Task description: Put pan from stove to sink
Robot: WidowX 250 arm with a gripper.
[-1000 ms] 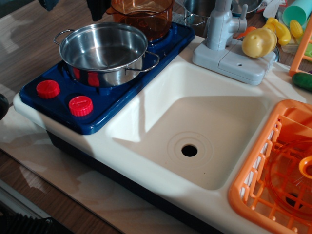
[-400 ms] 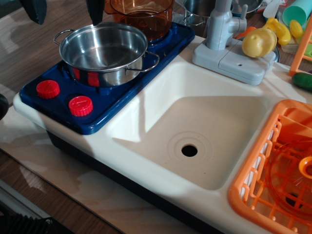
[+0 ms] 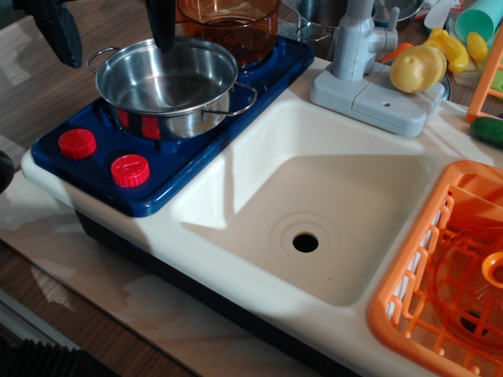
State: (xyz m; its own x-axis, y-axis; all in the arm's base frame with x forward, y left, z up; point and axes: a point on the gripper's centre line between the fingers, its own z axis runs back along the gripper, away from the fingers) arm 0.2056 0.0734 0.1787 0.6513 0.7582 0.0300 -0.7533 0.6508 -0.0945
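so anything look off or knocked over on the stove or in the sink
Nothing stands out. The pan sits upright on the stove, the sink is empty and dry-looking, and the open gripper hangs above the pan's far rim.

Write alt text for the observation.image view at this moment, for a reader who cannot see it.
A shiny steel pan sits on a dark blue toy stove, with two dark fingers spread open, coming down over its left rim. To the right lies an empty cream sink with a grey faucet, an orange pot behind the pan, and an orange dish rack at far right.
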